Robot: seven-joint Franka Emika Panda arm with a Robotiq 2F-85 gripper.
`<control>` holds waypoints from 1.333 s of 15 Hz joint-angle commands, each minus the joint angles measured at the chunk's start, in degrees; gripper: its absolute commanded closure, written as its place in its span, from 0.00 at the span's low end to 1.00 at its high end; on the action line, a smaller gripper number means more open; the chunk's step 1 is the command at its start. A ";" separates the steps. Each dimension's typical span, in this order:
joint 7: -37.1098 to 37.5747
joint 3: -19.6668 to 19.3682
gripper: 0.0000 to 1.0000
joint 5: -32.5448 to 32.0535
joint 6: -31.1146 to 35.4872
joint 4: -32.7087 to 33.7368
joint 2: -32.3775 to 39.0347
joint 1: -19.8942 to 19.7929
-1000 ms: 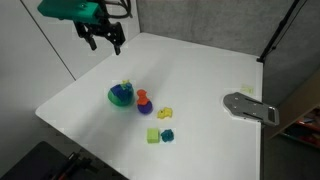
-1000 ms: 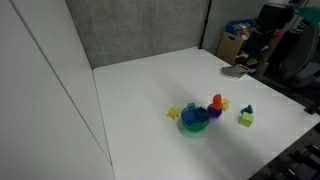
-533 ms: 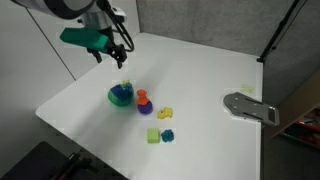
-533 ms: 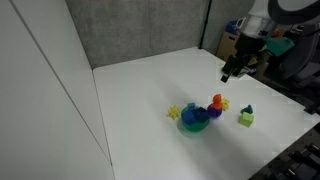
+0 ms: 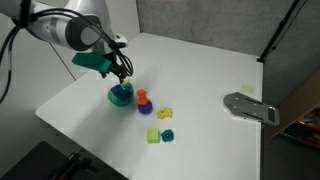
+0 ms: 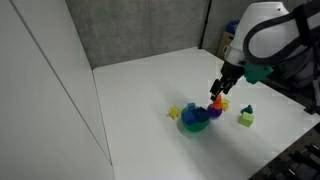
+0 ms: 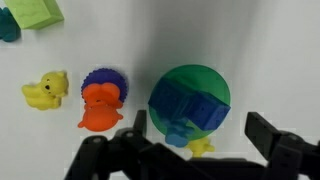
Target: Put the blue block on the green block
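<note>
the tool (image 5: 120,72) hung over the white counter (image 5: 200,70), well above a cluster of toy pieces. in the wrist view its two dark fingers (image 7: 132,128) stood well apart, with nothing clamped between them.

the blue block (image 7: 188,105) lay directly beneath the tool, in line with the gap between the fingers. it rested on the green rounded piece (image 7: 205,82) and touched it. just to one side of the tool, an orange piece (image 7: 100,110) sat against a purple piece (image 7: 100,80). a yellow piece (image 7: 45,90) lay further out on that same side.

the green block (image 5: 153,136) sat on the counter well apart from the tool, beyond the yellow piece. a teal piece (image 5: 167,134) lay just beside it. whether those two touched could not be told.

in an exterior view the tool (image 6: 216,92) stood well above the orange piece.
</note>
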 commanded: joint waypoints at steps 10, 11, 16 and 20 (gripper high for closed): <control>17.72 -3.34 0.00 -8.50 4.58 7.98 14.61 4.53; 18.46 -3.60 0.00 -8.47 4.50 8.81 15.59 4.83; 20.56 -4.78 0.00 -8.39 3.80 13.03 19.80 6.22; 21.19 -5.49 0.00 -8.34 3.33 15.49 22.06 6.88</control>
